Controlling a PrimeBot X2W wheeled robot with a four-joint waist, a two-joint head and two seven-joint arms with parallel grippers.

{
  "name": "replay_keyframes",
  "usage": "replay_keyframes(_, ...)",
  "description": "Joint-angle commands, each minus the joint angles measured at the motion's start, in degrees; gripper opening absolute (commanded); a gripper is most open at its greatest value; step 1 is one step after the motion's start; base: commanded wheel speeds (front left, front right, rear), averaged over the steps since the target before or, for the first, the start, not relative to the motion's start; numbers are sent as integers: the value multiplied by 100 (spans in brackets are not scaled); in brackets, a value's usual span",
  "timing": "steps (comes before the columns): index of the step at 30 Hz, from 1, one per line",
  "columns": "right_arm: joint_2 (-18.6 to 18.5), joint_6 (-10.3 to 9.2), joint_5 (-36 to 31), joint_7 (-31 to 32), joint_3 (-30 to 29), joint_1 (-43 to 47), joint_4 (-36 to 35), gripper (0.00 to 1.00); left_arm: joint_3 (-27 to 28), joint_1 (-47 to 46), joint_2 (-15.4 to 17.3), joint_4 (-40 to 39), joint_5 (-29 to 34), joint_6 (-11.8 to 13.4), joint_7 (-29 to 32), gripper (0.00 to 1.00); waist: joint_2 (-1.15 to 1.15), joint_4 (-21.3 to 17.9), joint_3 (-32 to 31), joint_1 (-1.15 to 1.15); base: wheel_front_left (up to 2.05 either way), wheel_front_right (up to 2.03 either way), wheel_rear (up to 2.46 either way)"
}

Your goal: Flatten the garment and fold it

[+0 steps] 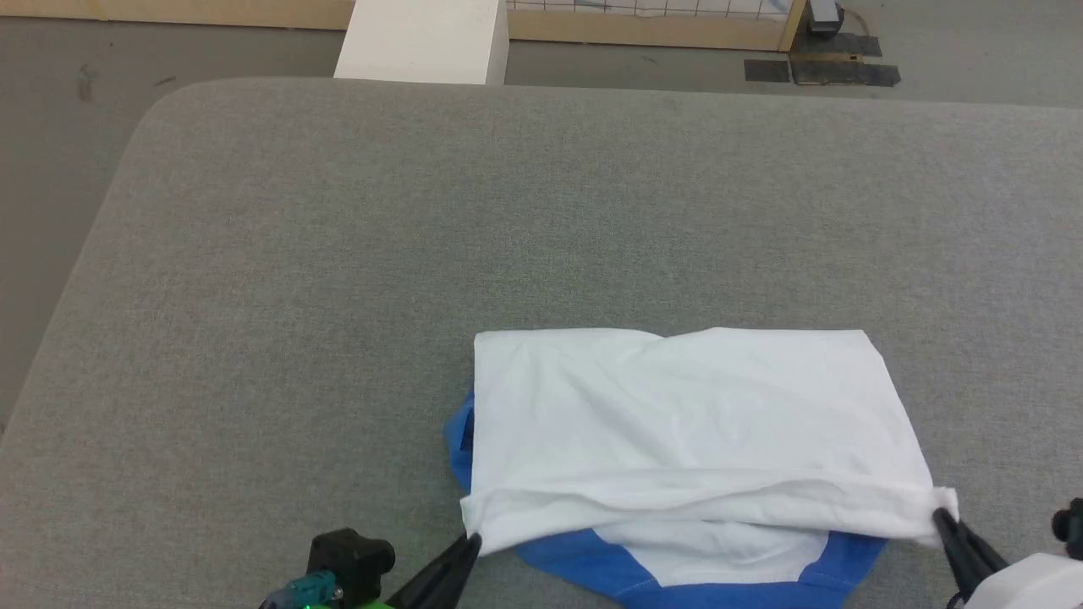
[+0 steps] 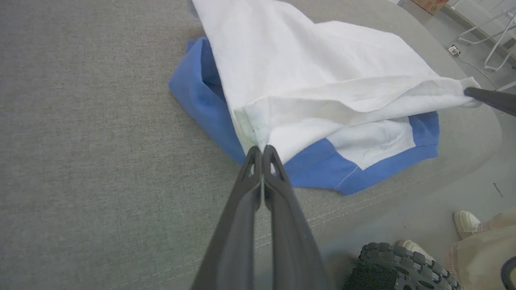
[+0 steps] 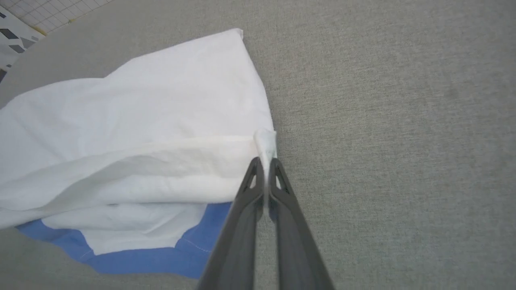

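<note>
The garment (image 1: 677, 406) is thin, soft cloth that looks light and limp. It will likely sag and crease wherever it goes unheld, so I judge the two corners of its white folded edge the best places to grip, both at once and kept taut. It lies part-folded by the near edge of the bench (image 1: 338, 254), right of middle, white layer over blue. The left pincer (image 1: 470, 541) is clamped on that layer's near left corner and the right pincer (image 1: 941, 518) on its near right corner, the edge raised a little between them.
</note>
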Motion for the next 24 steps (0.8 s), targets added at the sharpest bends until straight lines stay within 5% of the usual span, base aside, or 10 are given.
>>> replay_keyframes(1,10,-9,-44,13,47,-40,94,0,-13,-18,-51,105,-51,-57,37,0,0,1,10,0,0,0,0)
replay_keyframes(7,10,-9,-237,-90,258,-238,556,0,-12,-225,-313,603,-166,-184,-1,0,0,6,-69,0,0,0,0)
replay_keyframes(8,10,-9,-239,-117,292,-269,641,0,-9,-256,-362,695,-185,-207,-25,8,0,5,-88,0,0,0,0)
replay_keyframes(10,10,-9,-249,-161,342,-316,760,0,10,-304,-438,820,-199,-227,-90,51,0,3,-114,0,0,0,0)
replay_keyframes(11,10,-9,-243,-186,368,-344,822,3,35,-330,-482,882,-202,-225,-147,98,0,-1,-127,0,0,0,0)
replay_keyframes(13,10,-9,-247,-265,391,-395,884,46,80,-354,-548,953,-228,-219,-234,100,0,-9,-140,0,0,0,0)
replay_keyframes(14,10,-9,-256,-301,396,-419,902,81,117,-358,-575,972,-249,-213,-290,100,0,-13,-145,0,0,0,0)
replay_keyframes(15,10,-9,-260,-325,396,-437,907,100,147,-356,-590,980,-263,-203,-333,100,0,-16,-149,0,0,0,0)
replay_keyframes(24,10,-9,-148,-266,242,-324,350,100,785,18,-540,567,-428,201,-941,100,0,-1,-217,0,0,0,0)
